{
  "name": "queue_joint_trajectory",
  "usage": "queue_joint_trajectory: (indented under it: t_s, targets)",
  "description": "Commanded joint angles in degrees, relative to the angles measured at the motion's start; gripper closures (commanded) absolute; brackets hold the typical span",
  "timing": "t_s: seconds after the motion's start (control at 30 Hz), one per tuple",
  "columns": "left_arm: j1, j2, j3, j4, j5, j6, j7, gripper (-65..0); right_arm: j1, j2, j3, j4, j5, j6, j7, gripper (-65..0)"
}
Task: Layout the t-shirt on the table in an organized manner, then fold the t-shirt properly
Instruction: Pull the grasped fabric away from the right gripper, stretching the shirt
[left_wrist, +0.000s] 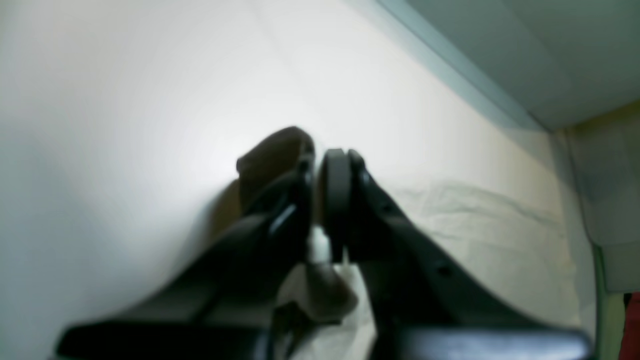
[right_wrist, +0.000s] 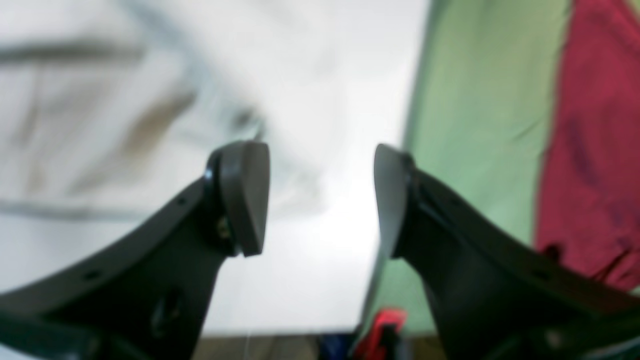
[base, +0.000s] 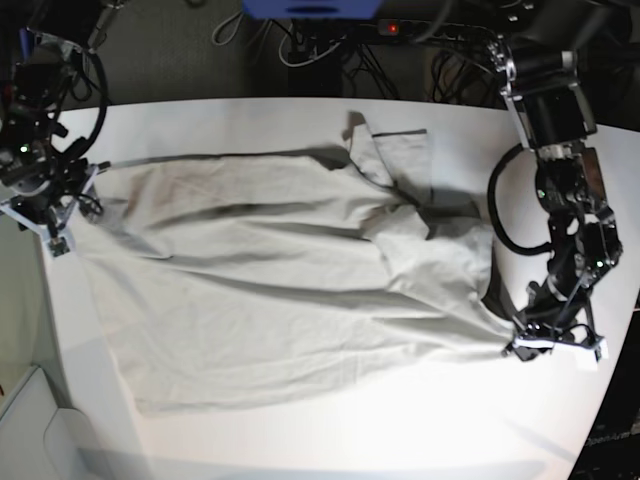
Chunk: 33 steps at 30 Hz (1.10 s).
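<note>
The light grey-beige t-shirt (base: 270, 270) lies spread across the white table (base: 350, 420), wrinkled, with one sleeve folded up near the far edge. At the shirt's right corner in the base view, my left gripper (base: 527, 343) is shut on the fabric. The left wrist view shows its jaws (left_wrist: 317, 200) together, with a bit of pale cloth pinched low between them and more t-shirt (left_wrist: 475, 225) lying beyond. My right gripper (base: 62, 215) stands open at the shirt's left edge. In its own view the gripper (right_wrist: 317, 200) holds nothing, with the blurred t-shirt (right_wrist: 100, 125) to its left.
Cables and a power strip (base: 330, 50) run beyond the table's far edge. The right wrist view shows the table edge (right_wrist: 395, 225) close by, with a green surface (right_wrist: 480, 110) and a red one (right_wrist: 595, 140) past it. Bare tabletop (base: 400, 440) lies in front of the shirt.
</note>
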<state>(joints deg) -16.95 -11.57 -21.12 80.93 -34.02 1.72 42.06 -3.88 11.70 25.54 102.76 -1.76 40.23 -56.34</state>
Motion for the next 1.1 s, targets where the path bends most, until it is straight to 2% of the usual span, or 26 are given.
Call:
queue_joint_trajectory:
  t_s: [0.0,0.13,0.3,0.37,0.6,0.77,0.9,1.07]
  targets:
    - [-1.64,-0.51,-0.02,0.88,-0.57,-0.53,-0.88,-0.3,-0.21,-0.23,-0.35,1.11,0.66,-0.23,1.44,-34.0]
    - [-0.06,-1.57,-0.02,0.79,-0.66,-0.62,-1.14,-0.3,-2.93,-3.13,-2.73,1.11,0.66,-0.23,1.61,-34.0]
    - [0.99,-2.71,-0.11,0.88,-1.01,-0.62,-1.14,-0.3,-2.41,-3.31,-4.22,-4.08,0.66,-0.23,1.87,-33.9]
    - [1.08,-2.71,-1.34,0.96,-1.01,-0.70,-0.70,-0.3,-1.26,-3.05,-3.96,-7.60,0.57,-0.23,3.55,-33.9]
    - [2.14,-2.80,-8.11,1.49,-1.01,-0.79,-0.61,-0.3,-2.58,2.05,-3.78,-14.28,0.57,-0.23,5.92,-33.4]
    - [2.93,-3.94,-10.22,1.58,-1.01,-0.79,2.11,-0.3,-5.48,5.39,-3.78,-14.10,0.57,-0.23,6.01,-24.0]
    - [3.28,-3.86,-10.22,1.58,-1.01,-0.79,2.64,-0.3,-6.19,6.10,-3.78,-14.10,0.57,-0.23,6.01,-18.9]
    - [5.04,-3.68,-10.57,1.58,-1.01,-0.79,4.93,-0.3,-5.40,6.98,-0.44,-14.10,0.57,-0.23,6.01,-18.5]
